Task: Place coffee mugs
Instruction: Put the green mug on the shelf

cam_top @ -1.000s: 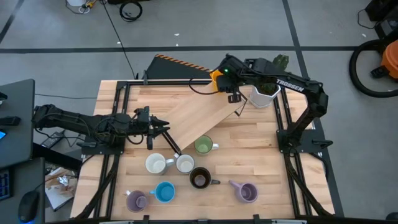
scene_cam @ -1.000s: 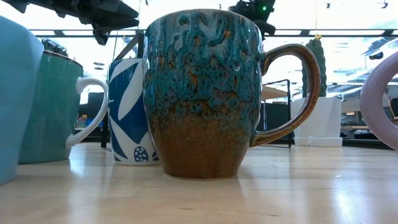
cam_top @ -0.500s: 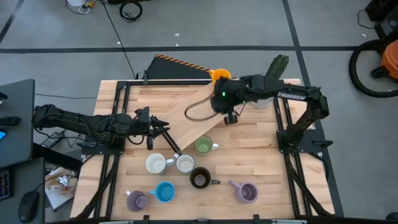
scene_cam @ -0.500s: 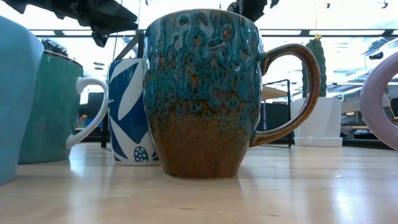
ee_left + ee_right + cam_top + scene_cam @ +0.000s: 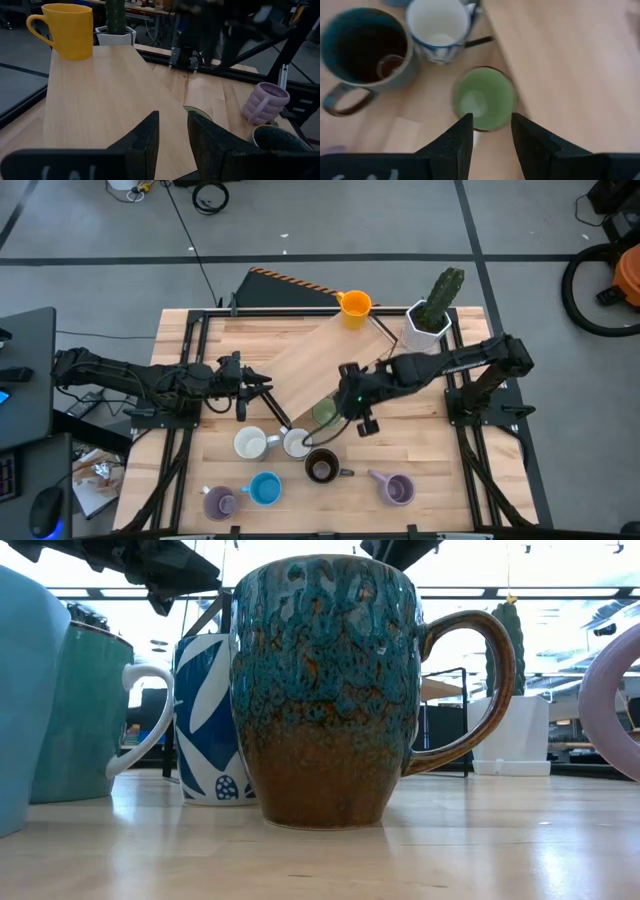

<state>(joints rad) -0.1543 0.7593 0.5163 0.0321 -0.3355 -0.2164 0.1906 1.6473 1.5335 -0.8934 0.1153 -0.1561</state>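
Right gripper (image 5: 352,415): above the green mug (image 5: 324,415) near the table's middle; fingers (image 5: 460,137) spread with a gap between them, holding nothing — the mug's mouth shows through the gap in the right wrist view.
Left gripper (image 5: 268,387): toward the left edge of the table (image 5: 420,450), pointing across it; fingers (image 5: 145,140) slightly apart, nothing between them.
Orange mug (image 5: 354,307): upright on the raised far end of a slanted board (image 5: 315,360), near the far edge.
Green mug: just off the board's near end, close beside the blue-patterned white mug (image 5: 297,443).
White mugs: plain one (image 5: 250,444) just left of the patterned one, toward the near edge.
Brown mug (image 5: 321,467): just nearer than the patterned white mug; it fills the low view (image 5: 325,690), handle to its right there.
Blue mug (image 5: 264,488): near edge, left of centre.
Purple mugs: one (image 5: 219,502) at the near-left, next to the blue; the other (image 5: 397,489) toward the near-right, well apart.
Cactus pot (image 5: 427,328): far-right corner.
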